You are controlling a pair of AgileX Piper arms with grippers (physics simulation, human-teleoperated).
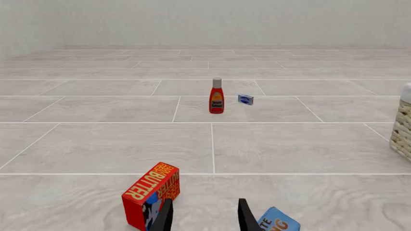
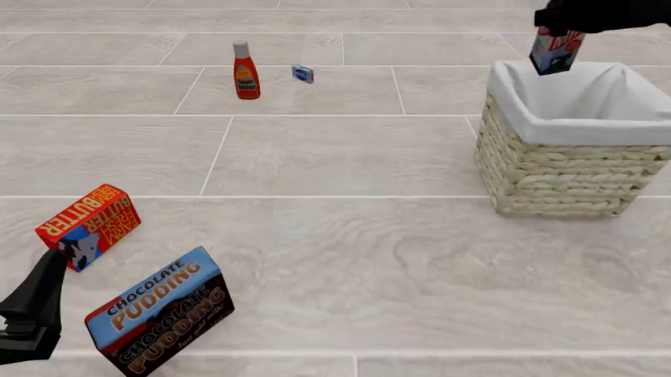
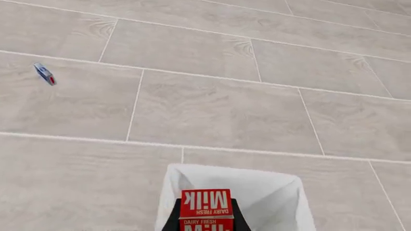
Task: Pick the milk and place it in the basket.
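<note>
Milk (image 2: 555,52) hangs above the basket (image 2: 566,169), clamped in the right gripper (image 2: 552,33).
Pickup done; lowering and release remain. Left gripper (image 1: 204,215) idles, spread.

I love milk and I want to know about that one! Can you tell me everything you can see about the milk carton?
The milk is a small red carton with white "Milk" and "Dairy Fresh" lettering and a blue-and-white lower part. It looks like cardboard. The right gripper pinches it between its dark fingers, so it hangs in the air, tilted a little, above the far rim of the basket. It touches only the gripper and is not yet inside the white cloth lining.
</note>
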